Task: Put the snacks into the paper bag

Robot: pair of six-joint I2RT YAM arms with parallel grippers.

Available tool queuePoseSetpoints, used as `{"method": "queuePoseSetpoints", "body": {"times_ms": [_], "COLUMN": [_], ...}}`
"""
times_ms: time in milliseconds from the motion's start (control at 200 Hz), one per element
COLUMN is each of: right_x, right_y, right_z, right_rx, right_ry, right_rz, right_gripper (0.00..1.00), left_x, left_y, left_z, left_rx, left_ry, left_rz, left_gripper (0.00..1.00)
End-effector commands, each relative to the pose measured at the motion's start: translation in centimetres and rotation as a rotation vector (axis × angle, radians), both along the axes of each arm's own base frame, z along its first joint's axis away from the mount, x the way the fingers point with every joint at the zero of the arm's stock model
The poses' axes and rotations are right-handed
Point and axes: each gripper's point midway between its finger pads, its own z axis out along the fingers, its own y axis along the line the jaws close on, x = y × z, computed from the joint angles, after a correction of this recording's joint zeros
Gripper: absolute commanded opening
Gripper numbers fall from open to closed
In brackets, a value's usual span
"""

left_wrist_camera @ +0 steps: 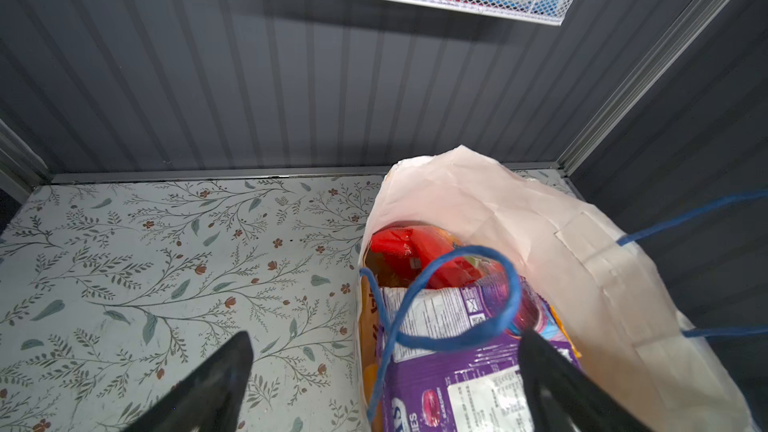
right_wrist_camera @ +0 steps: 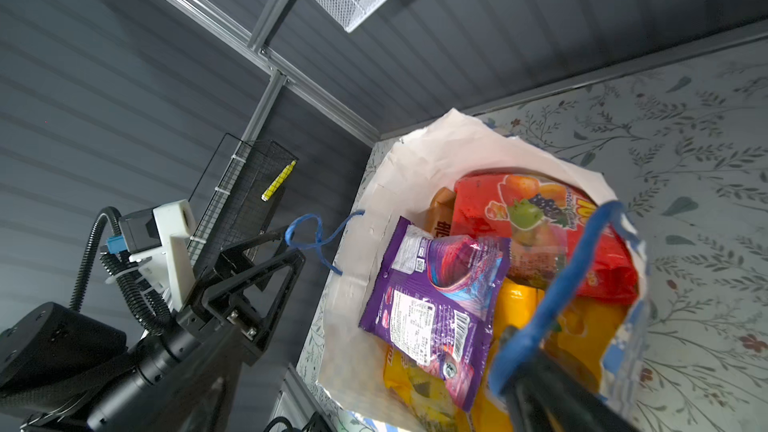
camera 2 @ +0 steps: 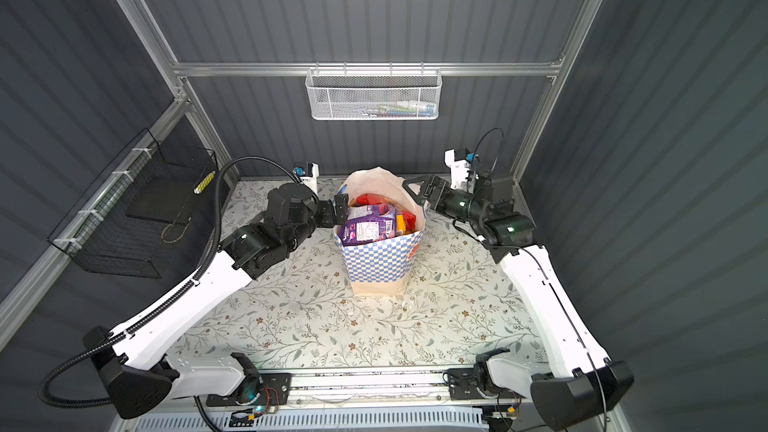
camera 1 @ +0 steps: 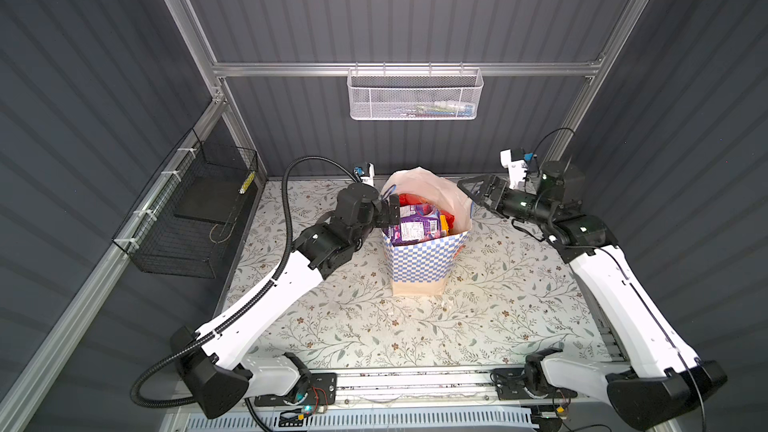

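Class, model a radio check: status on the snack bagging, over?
Left hand open, astride bag rim. Right hand open at opposite rim. Snacks in bag. Blue handle loops across left hand's opening.

Wide-apart fingers (left_wrist_camera: 216,384) hover by the paper bag (left_wrist_camera: 498,209), a purple packet (left_wrist_camera: 457,376) and a red packet (left_wrist_camera: 415,251) inside.

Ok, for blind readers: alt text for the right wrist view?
A paper bag holds a purple snack packet on top, with a red packet and yellow packets beside it. The left gripper, jaws open, hovers near a blue handle.
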Motion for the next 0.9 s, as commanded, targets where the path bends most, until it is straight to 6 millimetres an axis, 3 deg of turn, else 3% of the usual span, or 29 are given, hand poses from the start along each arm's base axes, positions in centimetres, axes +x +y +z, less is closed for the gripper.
{"method": "queuePoseSetpoints", "body": {"times_ms": [0,45,70,345,545,565,676,766,896], "right_x": [-1.2,-1.6,-1.8,-4.1,-6.6,-6.8,-7.8,-7.8,-8.2], "right_y": [-2.2,-2.6,-2.7,-3.9,-5.4,-5.6,-7.2,-9.5,-12.0], "right_z": [2.2,2.4,2.6,4.6,5.4,5.4,4.4,2.4,-0.8], "right_rx": [0.011,0.007,0.005,-0.031,-0.095,-0.103,-0.146,-0.188,-0.267], "right_ry": [-0.044,-0.047,-0.051,-0.133,-0.242,-0.255,-0.272,-0.257,-0.259], "right_rz": [-0.110,-0.126,-0.134,-0.155,-0.192,-0.200,-0.267,-0.393,-0.513], "right_gripper": [0.99,0.99,0.99,0.99,0.99,0.99,0.99,0.99,0.99], "left_x": [-1.3,-1.8,-2.1,-5.3,-6.2,-6.0,-6.1,-5.9,-5.4], "left_y": [0.1,0.0,0.2,1.3,3.3,3.4,4.7,5.8,8.9], "left_z": [2.2,2.1,3.8,7.6,7.1,5.5,2.8,-0.1,-4.8], "left_rx": [-0.042,-0.040,-0.063,-0.139,-0.163,-0.143,-0.142,-0.118,-0.038], "left_ry": [-0.025,-0.013,-0.037,-0.077,-0.078,-0.055,-0.030,0.014,0.051], "left_rz": [-0.053,-0.073,-0.081,-0.157,-0.101,-0.088,-0.018,0.049,0.229], "left_gripper": [1.00,1.00,1.00,1.00,1.00,1.00,1.00,1.00,1.00]}}
